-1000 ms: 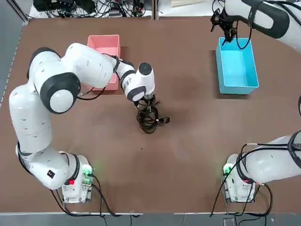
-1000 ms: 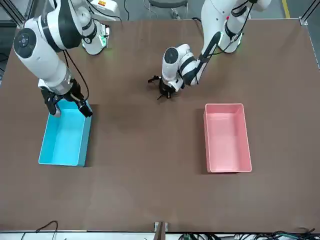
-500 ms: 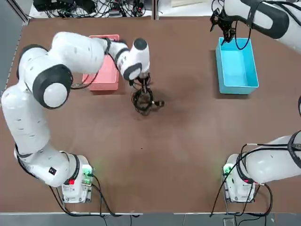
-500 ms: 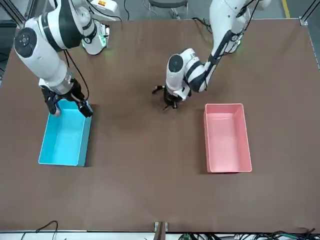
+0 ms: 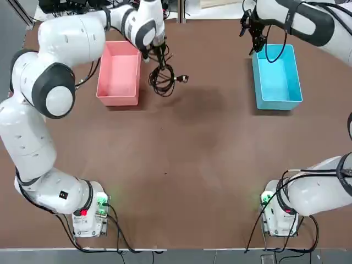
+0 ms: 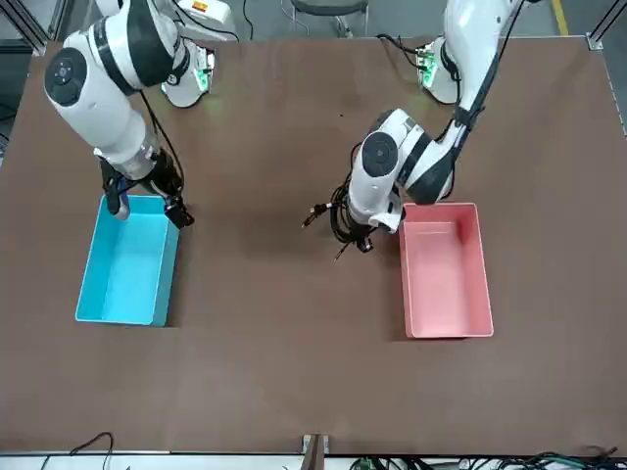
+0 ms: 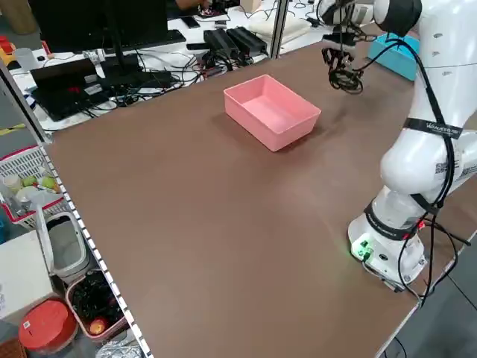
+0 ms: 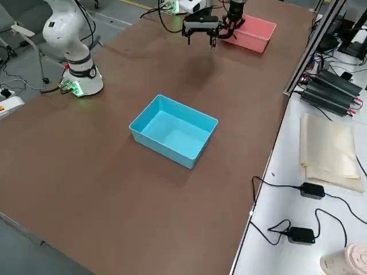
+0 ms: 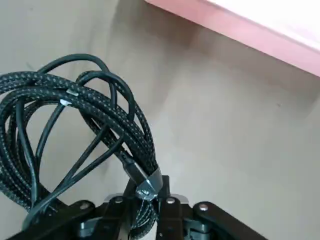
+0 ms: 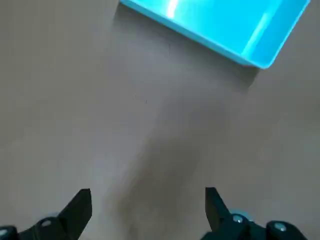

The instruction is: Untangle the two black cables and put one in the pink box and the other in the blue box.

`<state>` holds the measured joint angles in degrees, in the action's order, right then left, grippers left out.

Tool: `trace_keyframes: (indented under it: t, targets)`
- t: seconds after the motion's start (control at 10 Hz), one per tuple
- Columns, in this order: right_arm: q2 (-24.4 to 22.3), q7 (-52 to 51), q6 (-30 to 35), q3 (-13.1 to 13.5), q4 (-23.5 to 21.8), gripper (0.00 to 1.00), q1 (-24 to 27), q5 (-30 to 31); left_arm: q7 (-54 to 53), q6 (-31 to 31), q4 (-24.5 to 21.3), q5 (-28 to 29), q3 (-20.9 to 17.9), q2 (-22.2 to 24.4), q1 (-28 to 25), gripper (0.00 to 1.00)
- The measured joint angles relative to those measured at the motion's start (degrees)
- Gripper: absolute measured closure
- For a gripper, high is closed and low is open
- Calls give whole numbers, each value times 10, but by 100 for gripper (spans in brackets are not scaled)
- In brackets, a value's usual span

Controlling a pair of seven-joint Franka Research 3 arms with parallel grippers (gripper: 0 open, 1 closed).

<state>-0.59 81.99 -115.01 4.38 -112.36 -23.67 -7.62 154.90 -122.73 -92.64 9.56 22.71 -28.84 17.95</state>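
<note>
I've got my left tool (image 9: 152,186) near the middle of the desk (image 5: 192,165), clenched on the tangle of black cables (image 9: 82,107). The cables hang from it in loose loops, off to the right of the pink box (image 5: 119,74) and outside its walls. Up close I can make out 2 sorts of cord in the bundle, one braided and one thin and smooth, still looped through each other. A metal plug shell (image 9: 150,186) sits right at the pinch, and a small plug (image 5: 182,78) sticks out to the right of the loops. I can't tell from here where each cord starts or ends.

My right tool (image 10: 148,189) is up high at the far right, by the blue box (image 5: 277,77). It's released — the 2 fingers stand wide apart with nothing between them.

Both boxes sit flat on the desk, well apart, the pink on the left and the blue on the right. The blue one's inside shows bare. Past the far edge there's a mess of wires (image 5: 104,12), plus a folded cloth (image 8: 328,146) and 2 black power bricks (image 8: 301,235) over on the right.
</note>
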Motion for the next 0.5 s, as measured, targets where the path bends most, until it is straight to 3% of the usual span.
trace_keyframes:
  t: [0.3, 0.5]
  targets:
    - [27, 43, -30, -1, 10, 0, -69, -6, 0, 31, 83, -2, 4, -25, 31, 80]
    - [34, 54, -40, -1, 16, 0, -90, -32, 2, 33, 109, -11, 5, -41, 63, 80]
